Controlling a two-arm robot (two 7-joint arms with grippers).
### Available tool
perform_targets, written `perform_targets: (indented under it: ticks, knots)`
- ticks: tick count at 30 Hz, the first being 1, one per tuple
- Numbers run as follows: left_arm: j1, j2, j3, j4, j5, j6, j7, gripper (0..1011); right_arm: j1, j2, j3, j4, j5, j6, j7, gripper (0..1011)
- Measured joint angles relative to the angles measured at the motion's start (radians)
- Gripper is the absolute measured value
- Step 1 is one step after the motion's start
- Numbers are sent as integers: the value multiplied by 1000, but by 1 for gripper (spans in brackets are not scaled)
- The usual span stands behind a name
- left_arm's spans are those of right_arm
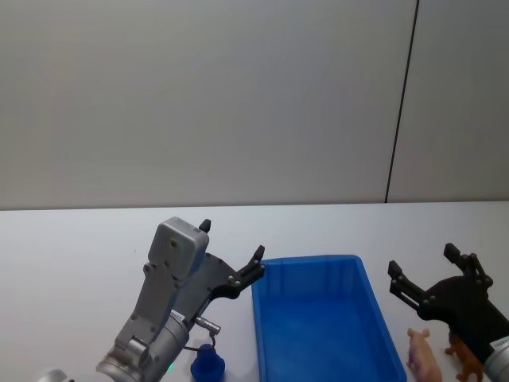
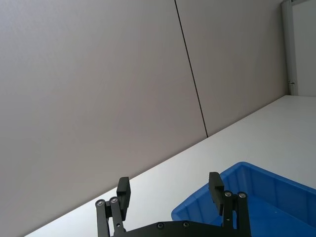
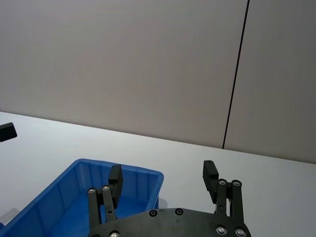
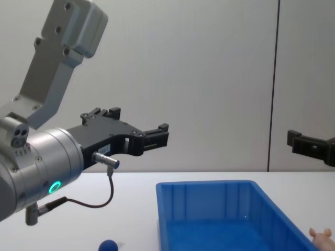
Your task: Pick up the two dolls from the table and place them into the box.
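Observation:
The blue box [image 1: 310,261] stands on the white table [image 1: 71,255] between my two arms, and I see nothing inside it. A pale pink pig doll [image 1: 421,355] and a brown lion-like doll [image 1: 466,358] stand side by side just right of the box, below my right arm. My right gripper [image 1: 423,260] hovers open above them, holding nothing. Left of the box, my left gripper [image 1: 232,240] is raised and open, also holding nothing. The wrist views show the open left gripper [image 2: 168,182] and right gripper [image 3: 162,171] on either side of the box [image 2: 266,185] [image 3: 74,197]. From the chest, the pig [image 4: 320,236] peeks in beside the box [image 4: 204,184].
A small dark blue object [image 1: 207,364] sits on the table under my left arm, close to the box's left wall. A plain grey wall with a dark vertical seam [image 1: 402,103] stands behind the table. Bare tabletop stretches behind the box.

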Motion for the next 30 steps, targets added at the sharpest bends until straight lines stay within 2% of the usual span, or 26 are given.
perform_targets:
  ticks: [30]
  knots:
    - [0, 0, 0, 0, 0, 0, 0, 1002, 0, 0, 0, 0, 0, 0, 0, 1001]
